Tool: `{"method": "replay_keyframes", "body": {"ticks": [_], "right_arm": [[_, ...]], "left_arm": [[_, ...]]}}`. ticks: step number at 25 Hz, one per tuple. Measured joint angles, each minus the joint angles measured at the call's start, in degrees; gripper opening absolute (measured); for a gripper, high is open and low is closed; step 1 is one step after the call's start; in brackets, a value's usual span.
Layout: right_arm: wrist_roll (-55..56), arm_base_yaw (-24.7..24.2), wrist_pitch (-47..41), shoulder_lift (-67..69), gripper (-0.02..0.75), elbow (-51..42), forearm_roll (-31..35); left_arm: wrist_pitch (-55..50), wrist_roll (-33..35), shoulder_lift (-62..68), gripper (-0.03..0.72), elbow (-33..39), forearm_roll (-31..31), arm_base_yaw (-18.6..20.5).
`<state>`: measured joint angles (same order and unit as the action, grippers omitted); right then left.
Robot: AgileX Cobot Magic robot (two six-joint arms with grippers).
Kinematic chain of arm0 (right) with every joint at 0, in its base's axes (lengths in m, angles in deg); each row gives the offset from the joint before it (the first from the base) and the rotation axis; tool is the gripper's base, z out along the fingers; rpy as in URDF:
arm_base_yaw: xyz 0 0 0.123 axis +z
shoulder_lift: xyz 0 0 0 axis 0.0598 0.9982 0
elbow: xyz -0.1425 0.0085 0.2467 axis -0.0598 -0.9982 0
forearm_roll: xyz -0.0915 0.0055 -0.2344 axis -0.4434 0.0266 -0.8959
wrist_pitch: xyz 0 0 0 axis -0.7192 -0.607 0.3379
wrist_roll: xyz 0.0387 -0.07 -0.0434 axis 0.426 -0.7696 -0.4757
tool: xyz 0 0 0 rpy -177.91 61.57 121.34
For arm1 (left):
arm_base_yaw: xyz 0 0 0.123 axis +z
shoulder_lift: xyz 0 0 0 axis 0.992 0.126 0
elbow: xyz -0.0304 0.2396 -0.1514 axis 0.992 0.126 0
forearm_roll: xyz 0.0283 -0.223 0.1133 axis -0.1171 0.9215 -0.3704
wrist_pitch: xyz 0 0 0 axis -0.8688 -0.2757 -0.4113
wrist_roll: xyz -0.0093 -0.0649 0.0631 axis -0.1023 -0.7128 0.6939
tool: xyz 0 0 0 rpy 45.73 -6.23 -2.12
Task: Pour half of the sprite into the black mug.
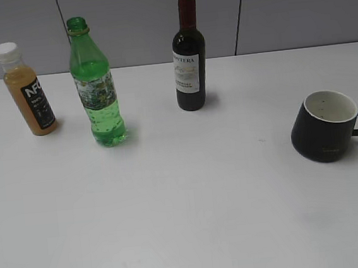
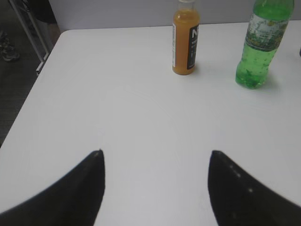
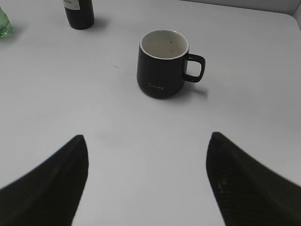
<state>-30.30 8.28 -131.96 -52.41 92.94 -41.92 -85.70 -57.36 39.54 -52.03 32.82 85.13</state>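
Now, operator — sprite [image 2: 261, 44] stands upright, ahead-right of your left gripper [image 2: 156, 162], well apart; black mug [image 3: 163, 64] faces right gripper [image 3: 146, 146]. Both jaws spread, empty — left arm nearer.

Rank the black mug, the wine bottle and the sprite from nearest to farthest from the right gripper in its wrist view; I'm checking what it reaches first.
1. black mug, just ahead, centre.
2. wine bottle, farther back, upper left.
3. sprite, far left edge, barely in view.
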Motion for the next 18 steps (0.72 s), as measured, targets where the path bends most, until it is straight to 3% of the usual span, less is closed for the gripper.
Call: {"method": "replay_keyframes", "body": {"ticks": [15,18], "right_arm": [[0.0,0.0,0.3,0.0,0.592,0.1,0.0],[0.0,0.0,3.6,0.0,0.592,0.9,-0.1]], "left_arm": [[0.0,0.0,0.0,0.521,0.0,0.0,0.0],[0.0,0.0,0.0,0.521,0.0,0.0,0.0]]}}
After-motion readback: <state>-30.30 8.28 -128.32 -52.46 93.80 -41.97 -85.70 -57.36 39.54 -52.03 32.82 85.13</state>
